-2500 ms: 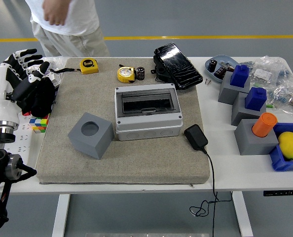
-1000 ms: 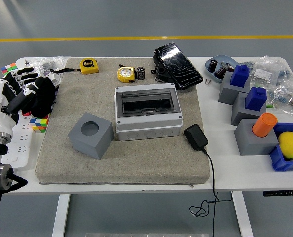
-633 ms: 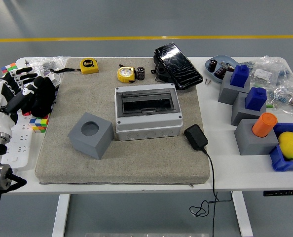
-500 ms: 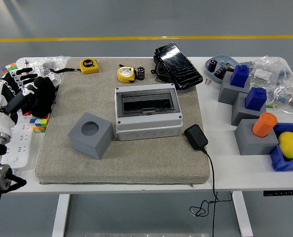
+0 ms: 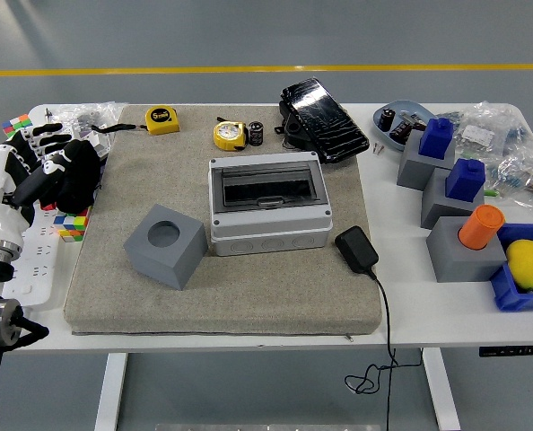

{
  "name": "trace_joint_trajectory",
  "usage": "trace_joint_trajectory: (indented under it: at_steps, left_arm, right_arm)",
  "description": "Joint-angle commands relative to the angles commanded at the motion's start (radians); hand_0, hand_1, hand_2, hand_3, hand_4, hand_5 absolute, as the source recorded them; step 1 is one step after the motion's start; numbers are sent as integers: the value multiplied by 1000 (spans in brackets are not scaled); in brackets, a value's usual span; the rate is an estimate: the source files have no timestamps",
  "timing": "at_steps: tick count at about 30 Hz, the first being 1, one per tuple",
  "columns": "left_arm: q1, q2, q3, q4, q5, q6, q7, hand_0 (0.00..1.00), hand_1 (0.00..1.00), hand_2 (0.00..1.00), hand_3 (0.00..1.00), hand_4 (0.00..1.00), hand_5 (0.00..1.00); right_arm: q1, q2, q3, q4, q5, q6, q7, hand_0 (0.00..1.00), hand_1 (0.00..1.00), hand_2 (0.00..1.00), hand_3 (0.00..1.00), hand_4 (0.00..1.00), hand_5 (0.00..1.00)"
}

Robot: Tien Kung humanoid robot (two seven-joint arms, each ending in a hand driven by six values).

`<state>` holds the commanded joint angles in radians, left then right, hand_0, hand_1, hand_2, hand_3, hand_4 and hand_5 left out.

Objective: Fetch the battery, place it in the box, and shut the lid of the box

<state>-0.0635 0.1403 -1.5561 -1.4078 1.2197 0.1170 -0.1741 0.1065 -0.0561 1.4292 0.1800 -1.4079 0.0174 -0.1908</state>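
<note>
Left hand (image 5: 35,162) at the counter's left edge, over the white power strip (image 5: 31,260). Fingers relaxed and slightly curled, holding nothing. Black glove-like bundle (image 5: 76,175) lies just beside it, at the mat's left border. Rubik's cube (image 5: 72,224) sits near the wrist, partly under that bundle. Right hand not visible.

Grey mat (image 5: 222,287) covers most of the white counter (image 5: 446,305). Grey cube with a round hole (image 5: 165,245) stands on the mat, just left of the box.

Box (image 5: 267,202): grey, mid-mat, clear lid down over a dark interior.

Battery (image 5: 256,133): small dark cylinder, upright at the mat's far edge, just behind the box, just right of a yellow tape measure (image 5: 230,135). A second yellow tape measure (image 5: 162,118) lies further left. Black pouch (image 5: 322,120) lies to the battery's right.

Black charger (image 5: 357,250) rests at the mat's right edge, its cord running off the near edge of the counter.

Right side of counter: three grey blocks, two topped with blue pieces (image 5: 437,137) and one with an orange cylinder (image 5: 479,226). Yellow lemon (image 5: 528,263) in a blue bin (image 5: 509,296). Grey dish (image 5: 397,121) with small parts sits at the far edge.
</note>
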Motion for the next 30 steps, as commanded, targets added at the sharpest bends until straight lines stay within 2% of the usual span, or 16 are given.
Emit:
trace_joint_trajectory:
  at_steps: [30]
  left_arm:
    - [2,0,-6,-6,15,-7,14,416,593,579,613,998,360]
  right_arm:
    - [0,-2,1,0,-1,1,-1,680,664,698,627,998,623]
